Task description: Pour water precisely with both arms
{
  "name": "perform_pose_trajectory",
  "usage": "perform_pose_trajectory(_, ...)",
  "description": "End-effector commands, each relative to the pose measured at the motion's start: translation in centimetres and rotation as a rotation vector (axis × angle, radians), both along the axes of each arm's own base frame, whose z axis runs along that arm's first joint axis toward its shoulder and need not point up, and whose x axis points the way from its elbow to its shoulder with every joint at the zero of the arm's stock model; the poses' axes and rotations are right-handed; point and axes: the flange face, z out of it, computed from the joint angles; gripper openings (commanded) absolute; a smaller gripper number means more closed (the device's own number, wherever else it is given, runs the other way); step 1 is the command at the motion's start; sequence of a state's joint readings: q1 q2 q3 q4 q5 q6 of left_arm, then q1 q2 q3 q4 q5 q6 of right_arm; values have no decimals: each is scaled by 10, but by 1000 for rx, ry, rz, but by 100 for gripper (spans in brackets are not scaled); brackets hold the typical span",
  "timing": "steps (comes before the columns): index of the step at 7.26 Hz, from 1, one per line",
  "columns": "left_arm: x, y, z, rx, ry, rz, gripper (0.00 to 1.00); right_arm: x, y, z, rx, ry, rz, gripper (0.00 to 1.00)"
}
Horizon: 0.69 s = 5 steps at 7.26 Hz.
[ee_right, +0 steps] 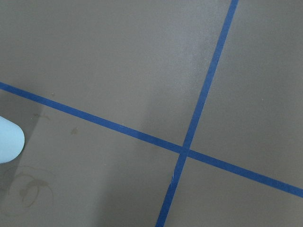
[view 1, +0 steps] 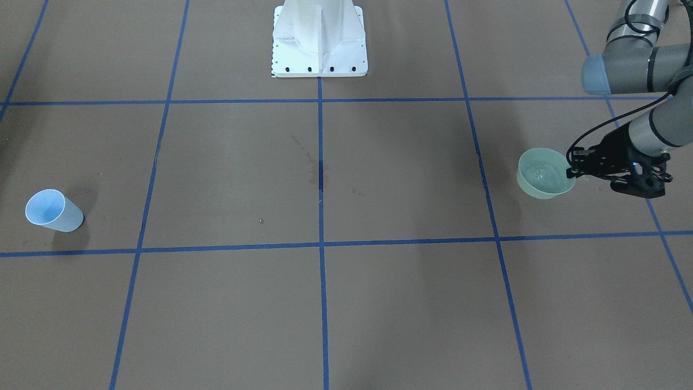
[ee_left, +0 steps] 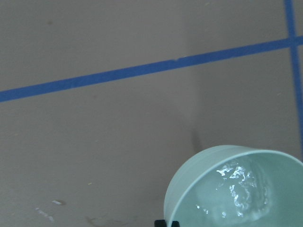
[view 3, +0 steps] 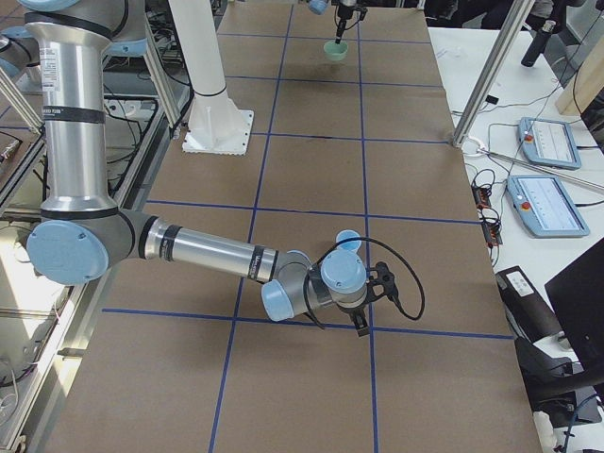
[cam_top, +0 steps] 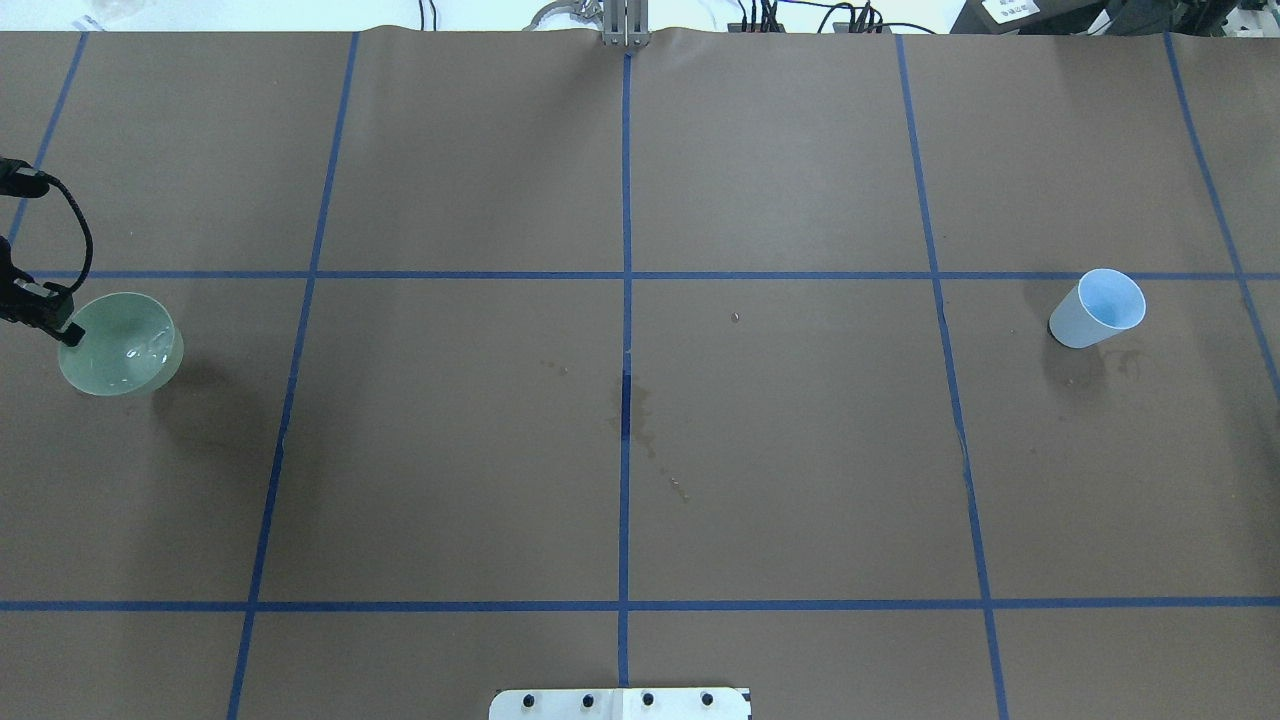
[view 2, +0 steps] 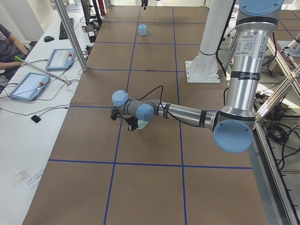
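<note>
So, the left gripper (view 1: 571, 164) is clamped on the bowl (cam_top: 95, 372), pinching the rim at about its 9 o'clock in the overhead view. The bowl is at the table's (cam_top: 800, 450) 9 o'clock end. Its shadow falls off to one side, so I'd say it's lifted.

The water (ee_left: 241, 189) is a small, rippling pool in the bottom of the bowl.

The cup (cam_top: 1097, 308) stands mouth up at the table's 3 o'clock end, well apart from the bowl. The right gripper (view 3: 363, 323) is well above the table and some way off from the cup, not on it. It shows only in the side view, and its fingers are apart.

Risks:
- The grip is on one side of the rim only, so the bowl could pivot or slip in the pinch and tip early.
- The water is already rippling, so a fast carry across the table would likely slosh it over the rim.
- The bowl has a wide round lip and no spout, and the cup mouth is narrow, so the stream may fan out and miss.
- The cup looks light. Nothing visibly holds it, so a nudge could knock it over.

Orientation: the bowl is round, so it has no long axis across the table. Its own axis runs near vertical and the mouth faces up. There may be a slight tilt, but I can't confirm it.
</note>
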<state>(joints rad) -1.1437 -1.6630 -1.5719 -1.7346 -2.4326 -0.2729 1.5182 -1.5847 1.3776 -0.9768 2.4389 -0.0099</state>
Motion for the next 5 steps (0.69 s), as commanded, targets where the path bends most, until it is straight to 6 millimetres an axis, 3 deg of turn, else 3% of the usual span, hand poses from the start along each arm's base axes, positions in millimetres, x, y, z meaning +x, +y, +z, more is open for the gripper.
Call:
perform_pose_trajectory(1,-7,11,28,-36,-20,6,0,0,1,2,-3,3,0,100)
perform_pose_trajectory(2,-7,13,35,-51,-25,7,0,0,1,1,-8,-2,4,100)
perform_pose_trajectory(3,-6,13,35,-52,-22,9,26,0,1,1,-17,-3,8,100)
perform_pose_trajectory(4,-5,13,37,-41,-21,20,65,-1,-4,-3,-48,-1,9,100)
perform_pose_trajectory(5,-5,13,37,-34,-20,25,88,-1,-16,-10,-67,3,10,100)
